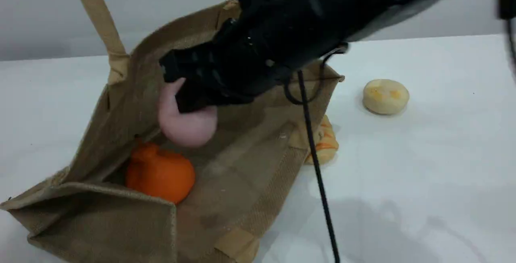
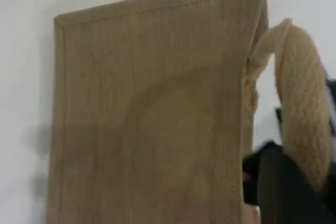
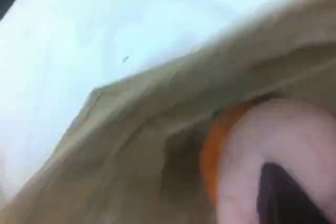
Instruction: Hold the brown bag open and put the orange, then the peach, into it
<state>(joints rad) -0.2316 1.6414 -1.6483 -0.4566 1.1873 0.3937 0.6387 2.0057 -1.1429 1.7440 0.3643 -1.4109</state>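
Note:
The brown bag (image 1: 242, 174) lies on its side with its mouth open toward the camera. Inside it, near the lower wall, rests the orange (image 1: 160, 173). My right gripper (image 1: 184, 90) reaches into the mouth, shut on the peach (image 1: 187, 125), which hangs just above the orange. The right wrist view shows the peach (image 3: 283, 140) against a dark fingertip (image 3: 283, 200), with the orange (image 3: 211, 153) behind it. One handle (image 1: 98, 17) is pulled taut upward out of the scene view. In the left wrist view the bag's outer side (image 2: 152, 114) fills the frame, and the handle (image 2: 299, 98) runs down to my left gripper (image 2: 281, 192), which is shut.
A pale yellow round cake (image 1: 385, 96) sits on the white table to the right. An orange-striped bread loaf (image 1: 325, 144) lies against the bag's right edge. A black cable (image 1: 320, 182) hangs from the right arm across the bag's right side.

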